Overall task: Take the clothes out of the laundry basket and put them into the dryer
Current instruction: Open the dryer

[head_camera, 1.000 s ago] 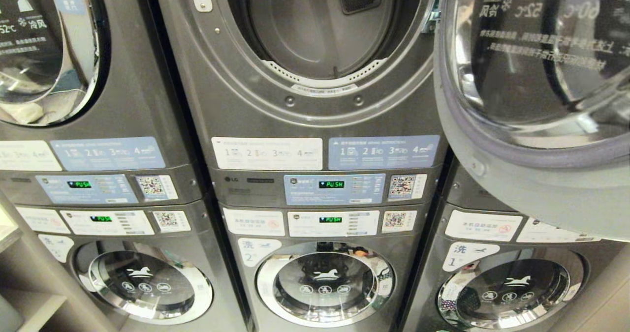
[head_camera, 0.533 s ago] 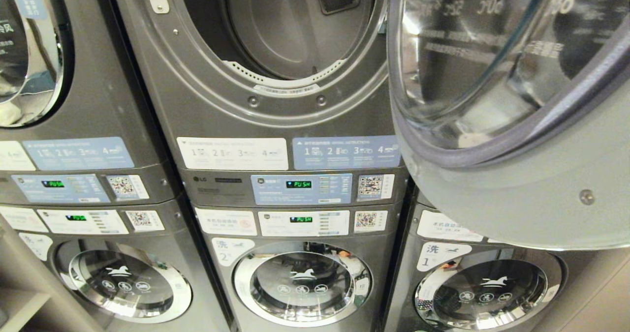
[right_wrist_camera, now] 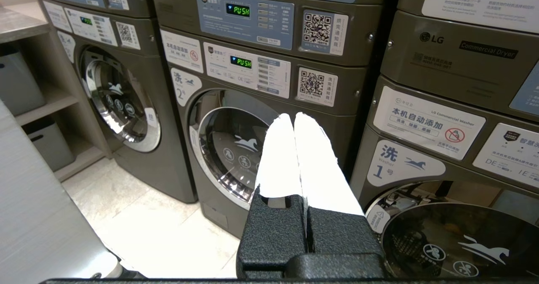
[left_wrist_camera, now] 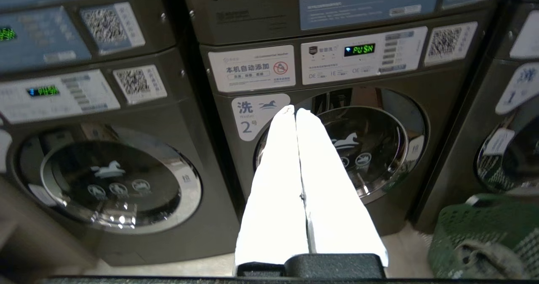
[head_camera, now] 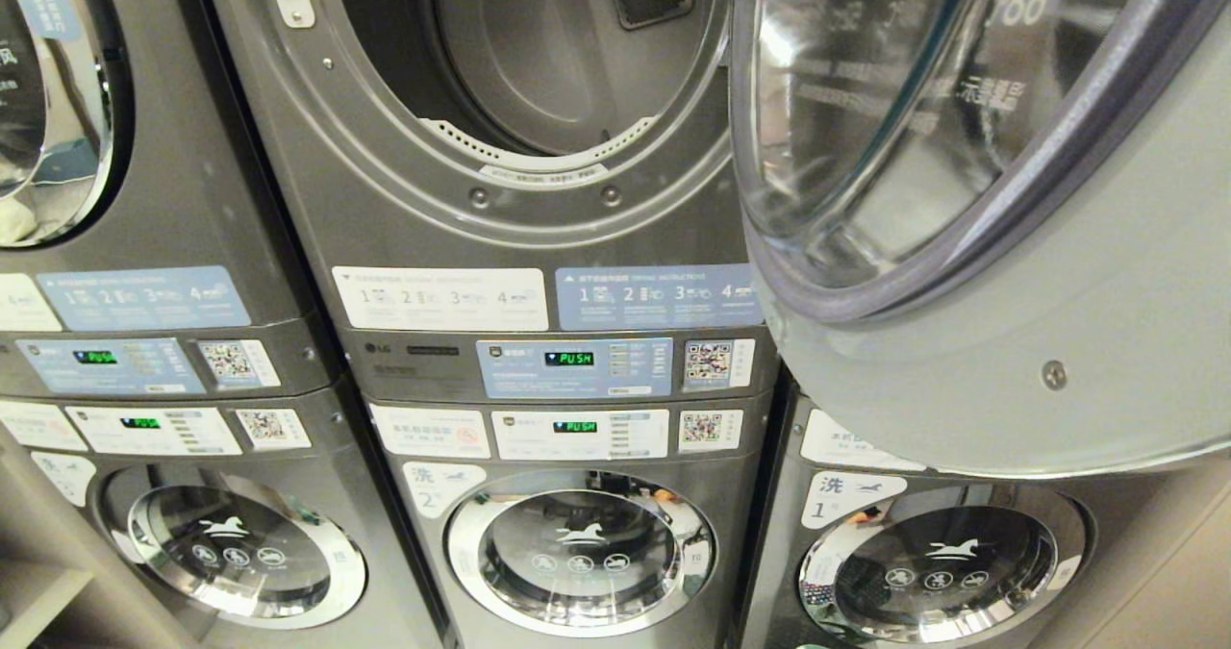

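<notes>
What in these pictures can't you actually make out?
- Laundry basket: left wrist view, cut off by the picture's edge; the clothes inside are blurred.
- Dryer drum: head view, its top is cut off, so part of the inside stays unseen.
- Open dryer door: head view, it hides the machine behind it.

The pale tiled floor (right_wrist_camera: pixel 160 229) carries the row of stacked grey washer-dryer units (right_wrist_camera: pixel 261 120), a green mesh laundry basket (left_wrist_camera: pixel 484 233) with crumpled clothes (left_wrist_camera: pixel 480 256) in it beside the middle unit, and a wooden shelf unit (right_wrist_camera: pixel 46 107) holding grey bins (right_wrist_camera: pixel 19 84).
</notes>
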Robot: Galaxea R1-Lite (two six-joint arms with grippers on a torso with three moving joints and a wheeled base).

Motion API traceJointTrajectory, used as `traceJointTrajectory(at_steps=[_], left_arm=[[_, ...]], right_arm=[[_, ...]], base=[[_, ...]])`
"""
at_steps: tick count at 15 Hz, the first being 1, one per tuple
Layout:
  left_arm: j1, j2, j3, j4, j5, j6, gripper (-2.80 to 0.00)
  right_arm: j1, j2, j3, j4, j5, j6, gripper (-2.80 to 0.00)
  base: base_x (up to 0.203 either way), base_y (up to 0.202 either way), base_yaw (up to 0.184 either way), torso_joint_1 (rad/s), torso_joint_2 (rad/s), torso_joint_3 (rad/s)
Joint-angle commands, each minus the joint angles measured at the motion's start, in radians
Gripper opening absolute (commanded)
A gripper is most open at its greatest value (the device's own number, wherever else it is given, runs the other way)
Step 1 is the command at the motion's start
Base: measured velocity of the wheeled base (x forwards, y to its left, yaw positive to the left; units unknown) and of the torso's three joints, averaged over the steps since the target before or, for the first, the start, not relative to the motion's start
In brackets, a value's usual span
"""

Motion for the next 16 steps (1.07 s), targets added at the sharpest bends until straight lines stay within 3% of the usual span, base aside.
traceJointTrajectory(at_steps=[1, 3, 6, 8, 12, 14, 16], left_arm=[[0.0, 0.001, -0.045, -0.008, -0.066, 0.054, -2.8], [0.0, 0.062, -0.189, 0.012, -0.251, 0.063, -2.8], [-0.017, 0.373, -0.378, -0.015, -0.403, 0.052, -2.8], [-0.041, 0.64, -0.528, -0.101, -0.473, 0.027, -2.8], [-0.168, 1.159, -0.932, -0.294, -0.546, -0.048, -2.8], [-0.306, 1.34, -1.09, -0.352, -0.547, -0.055, -2.8], [-0.447, 1.442, -1.177, -0.389, -0.499, -0.035, -2.8]], right_arm=[[0.001, -0.039, 0.0, 0.0, 0.0, -0.001, -2.8], [0.001, -0.039, 0.0, 0.0, 0.002, -0.001, -2.8], [0.001, -0.039, 0.0, 0.005, 0.003, 0.001, -2.8], [0.001, -0.039, -0.002, 0.011, 0.013, 0.002, -2.8], [0.001, -0.039, -0.003, 0.017, 0.015, -0.001, -2.8], [0.001, -0.039, -0.003, 0.017, 0.015, -0.001, -2.8], [0.001, -0.039, -0.003, 0.017, 0.015, 0.001, -2.8]], base=[[0.0, 0.0, 0.0, 0.0, 0.0, 0.0], [0.0, 0.0, 0.0, 0.0, 0.0, 0.0], [0.0, 0.0, 0.0, 0.0, 0.0, 0.0], [0.0, 0.0, 0.0, 0.0, 0.0, 0.0], [0.0, 0.0, 0.0, 0.0, 0.0, 0.0], [0.0, 0.0, 0.0, 0.0, 0.0, 0.0], [0.0, 0.0, 0.0, 0.0, 0.0, 0.0]])
